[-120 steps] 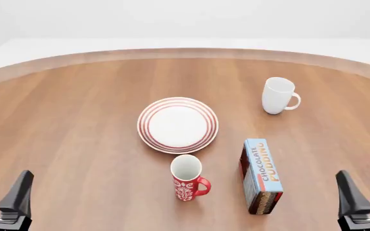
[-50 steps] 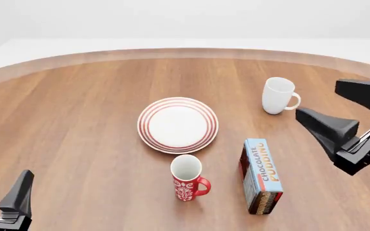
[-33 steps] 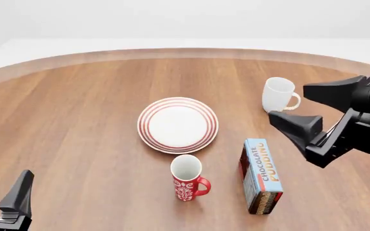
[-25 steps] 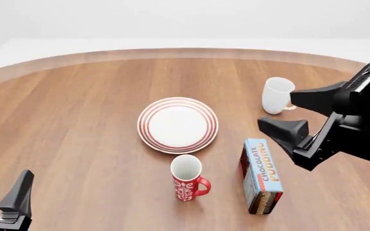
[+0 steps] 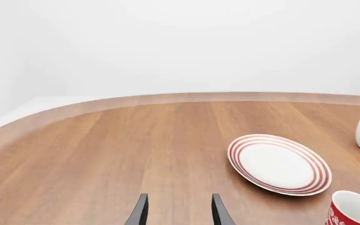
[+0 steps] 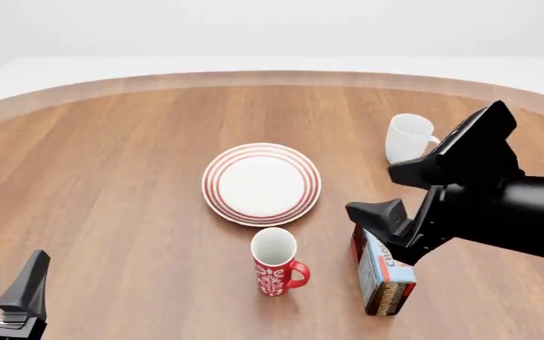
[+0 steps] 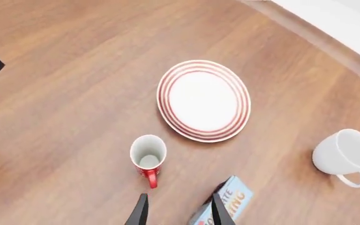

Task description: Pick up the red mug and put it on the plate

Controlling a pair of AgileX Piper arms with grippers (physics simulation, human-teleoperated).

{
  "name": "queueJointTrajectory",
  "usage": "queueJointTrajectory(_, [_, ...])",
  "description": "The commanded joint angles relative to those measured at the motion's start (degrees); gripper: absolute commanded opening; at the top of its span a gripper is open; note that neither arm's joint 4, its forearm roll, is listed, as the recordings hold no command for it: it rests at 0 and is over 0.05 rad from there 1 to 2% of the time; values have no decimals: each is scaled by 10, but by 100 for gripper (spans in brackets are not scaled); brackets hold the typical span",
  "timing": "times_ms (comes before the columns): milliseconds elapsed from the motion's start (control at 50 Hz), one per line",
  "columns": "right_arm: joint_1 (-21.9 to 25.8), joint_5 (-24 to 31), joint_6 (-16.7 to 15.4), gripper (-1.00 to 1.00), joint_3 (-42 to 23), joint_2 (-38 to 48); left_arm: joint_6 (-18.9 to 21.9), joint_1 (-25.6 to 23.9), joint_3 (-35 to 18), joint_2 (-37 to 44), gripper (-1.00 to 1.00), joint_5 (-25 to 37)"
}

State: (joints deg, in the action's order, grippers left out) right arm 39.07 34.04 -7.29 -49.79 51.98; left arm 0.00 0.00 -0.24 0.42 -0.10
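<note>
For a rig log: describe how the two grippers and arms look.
Both are matt black. The right gripper has two wedge-shaped fingers tapering to blunt tips on a bulky, rounded black arm with a ribbed panel. The left gripper shows matching black tapered fingers. No cables or markings show.

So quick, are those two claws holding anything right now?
Left gripper: open, holding nothing.
Right gripper: open, holding nothing, raised near the box.

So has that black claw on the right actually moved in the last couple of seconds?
Yes. The right gripper has swung in from the table's near right corner toward the middle, and now hangs over the pudding box, nearer the red mug.
</note>
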Motion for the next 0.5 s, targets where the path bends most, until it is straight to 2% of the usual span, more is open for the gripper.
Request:
queueJointTrajectory(20, [5,-8,6,100,10,26,0,0,0,0,100,0])
queueJointTrajectory(200, [28,-25,20,100,14,62,0,0,0,0,100,0])
queueJointTrajectory(500, [41,-47,33,100,27,94,0,0,0,0,100,0])
